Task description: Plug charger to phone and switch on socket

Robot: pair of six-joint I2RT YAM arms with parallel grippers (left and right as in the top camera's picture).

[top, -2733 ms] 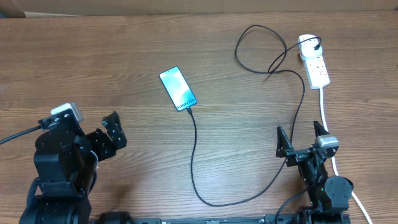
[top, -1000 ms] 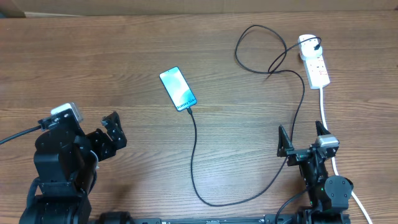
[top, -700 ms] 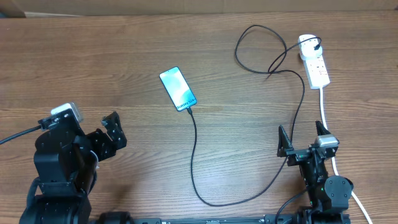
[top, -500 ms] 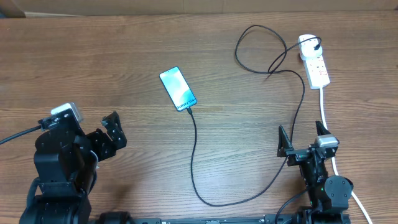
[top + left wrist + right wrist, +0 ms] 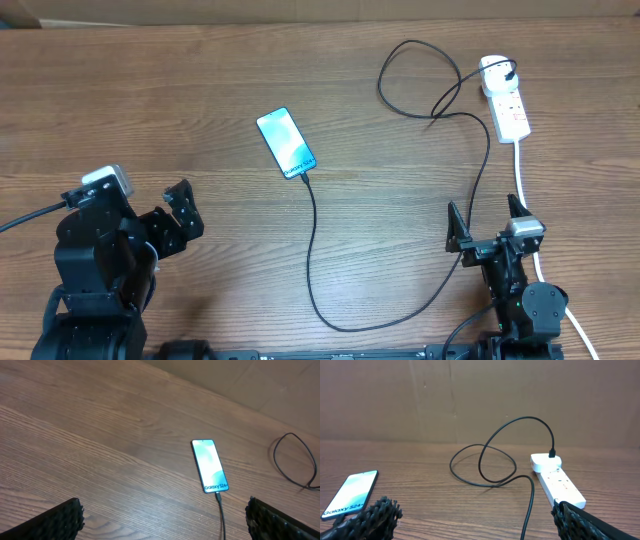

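At the near edge of the table (image 5: 150, 90), the left gripper (image 5: 165, 522) sat with its jaws spread wide and held nothing. The right gripper (image 5: 485, 228) was likewise wide open and empty. Both arms were drawn back high toward their bases and pointed away across the wood, well apart from every task item.

The phone (image 5: 286, 143) lay flat and slightly angled near the table's middle, its light teal screen black-edged. The charger (image 5: 312, 250), a thin black cable, met the phone's near end with its tip. It then swept toward the robot, curved right, climbed past the right gripper and looped before reaching a white plug (image 5: 492, 68) seated in the far end of the socket (image 5: 510, 110). That white block lay at the far right, with a thick white cord (image 5: 522, 175) trailing back beside the right arm.

Both wrist views made "Galaxy S24" legible on the phone (image 5: 210, 466). Only the right wrist view showed the cable arching up off the table above the socket (image 5: 560, 482). The overhead view alone showed the cable's full run. Neither view settled the switch's position.
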